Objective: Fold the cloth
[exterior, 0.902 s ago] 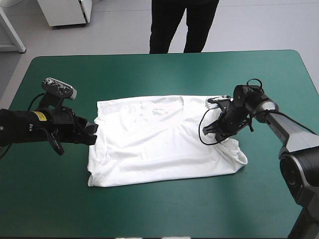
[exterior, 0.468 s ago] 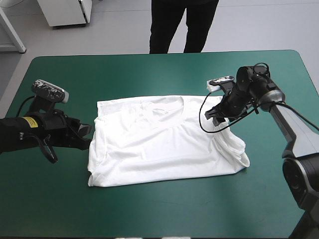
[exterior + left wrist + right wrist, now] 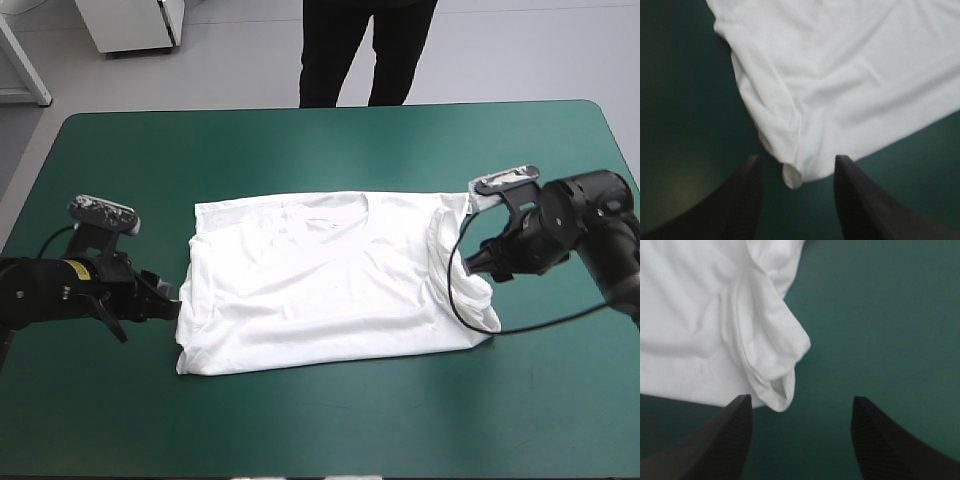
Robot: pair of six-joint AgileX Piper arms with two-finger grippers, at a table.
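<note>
teal-green cover (image 3: 300,140) fills the table, and near its middle lies the white t-shirt (image 3: 320,285), spread flat as a rough rectangle with the neckline toward the far edge. the left gripper (image 3: 165,304) hovers at the shirt's left edge, its black fingers spread apart; the left wrist view shows a rolled corner (image 3: 792,175) of the cloth lying between the fingertips, not pinched. the right gripper (image 3: 480,268) hovers just beside the shirt's right edge, its fingers likewise wide apart and holding nothing. ahead of it, nearer one finger than the other, the sleeve (image 3: 775,340) on that side lies turned in on the body in a rumpled, looping ridge. as for progress, the shirt appears flattened and its sides brought in (the left edge looks doubled over, though how neatly cannot be told), so the groundwork seems laid. what is left, by this reading, is the larger part: the body has yet to be folded across itself into a compact bundle, and the bunched sleeve would likely want smoothing first. neither claw has a hold on the fabric, so any next fold would begin with a fresh grasp at an edge or corner.
</note>
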